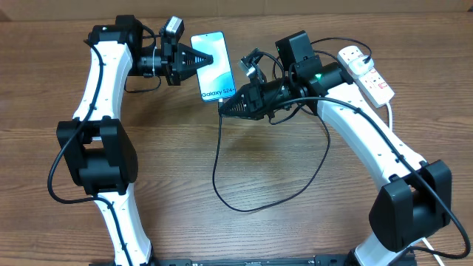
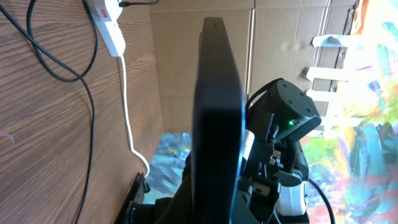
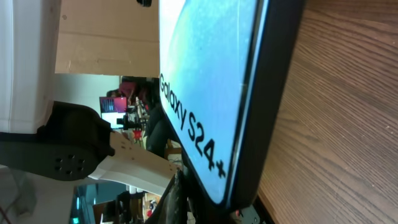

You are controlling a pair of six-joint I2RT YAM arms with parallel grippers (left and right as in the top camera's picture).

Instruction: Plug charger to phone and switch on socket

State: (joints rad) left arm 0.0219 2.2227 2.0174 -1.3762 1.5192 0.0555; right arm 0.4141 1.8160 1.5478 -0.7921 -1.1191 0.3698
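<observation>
The phone (image 1: 216, 74) is held screen up above the far middle of the table, showing "Galaxy S24+". My left gripper (image 1: 209, 59) is shut on its left edge; in the left wrist view the phone (image 2: 217, 106) is seen edge-on between the fingers. My right gripper (image 1: 225, 108) is at the phone's near end, shut on the tip of the charger cable (image 1: 216, 170). The right wrist view shows the screen (image 3: 205, 81) close up, with the fingers (image 3: 208, 208) at its bottom edge; the connector tip is hidden there. The socket (image 1: 367, 74) lies at the far right.
The black cable loops across the middle of the table (image 1: 295, 193) and back toward the socket. The socket (image 2: 107, 25), its thick white cord (image 2: 127, 112) and the black cable (image 2: 92, 137) show in the left wrist view. Both arms crowd the phone.
</observation>
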